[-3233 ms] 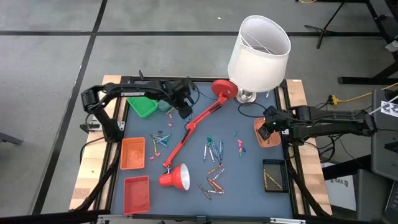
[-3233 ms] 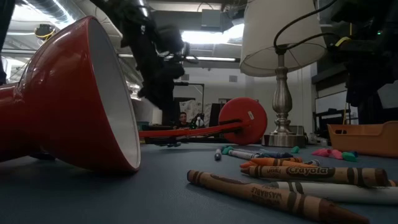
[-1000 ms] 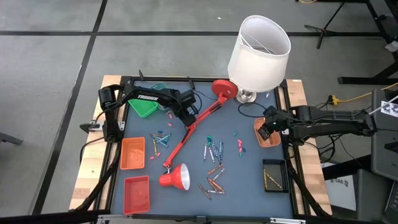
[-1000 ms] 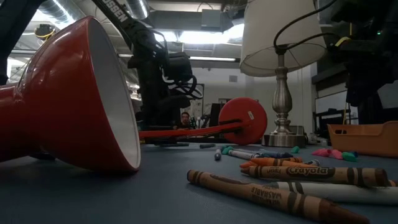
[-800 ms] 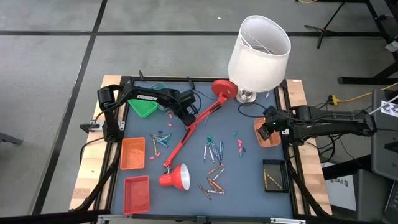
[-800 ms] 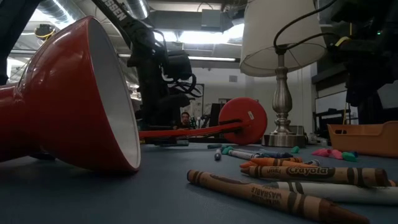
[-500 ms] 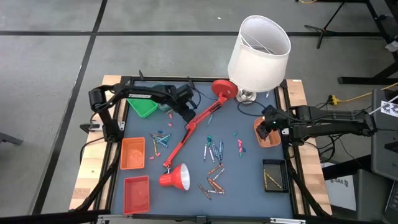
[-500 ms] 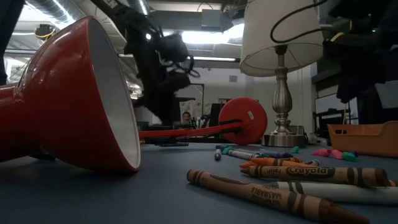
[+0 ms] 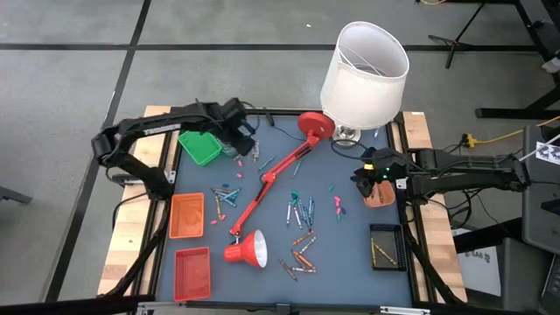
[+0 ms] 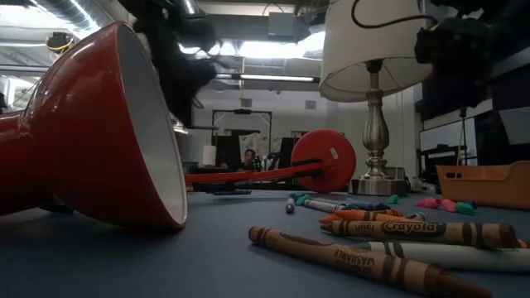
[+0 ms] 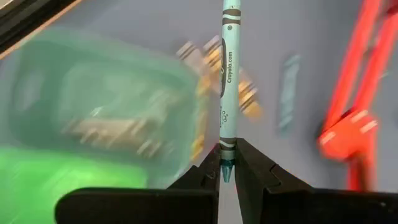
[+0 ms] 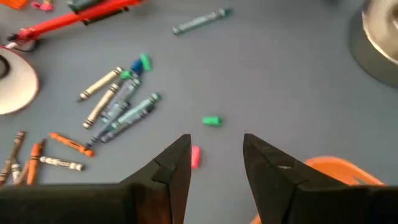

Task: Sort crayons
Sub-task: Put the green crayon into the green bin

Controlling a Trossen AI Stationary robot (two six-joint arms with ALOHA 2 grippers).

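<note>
progress: early, most crayons (image 9: 300,213) loose | your left gripper (image 11: 227,167) pinches a teal crayon (image 11: 228,74) near green bin (image 9: 199,147) | right gripper (image 12: 214,158) spread, empty

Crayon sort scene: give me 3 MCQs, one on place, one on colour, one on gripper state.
1. Where is the left gripper?
A. over the green bin
B. over the black tray
C. over the white shade

2. What colour is the fallen desk lamp?
A. white
B. red
C. black

3. What state is the right gripper in?
A. shut on a crayon
B. shut, empty
C. open, empty

Answers:
1 A: in the high view the left gripper hangs by the green bin's edge, and its wrist view shows green below.
2 B: the desk lamp lies on the table, shade, arm and base all red.
3 C: the right gripper shows a bare gap between its fingers, while the left one pinches a teal crayon.
</note>
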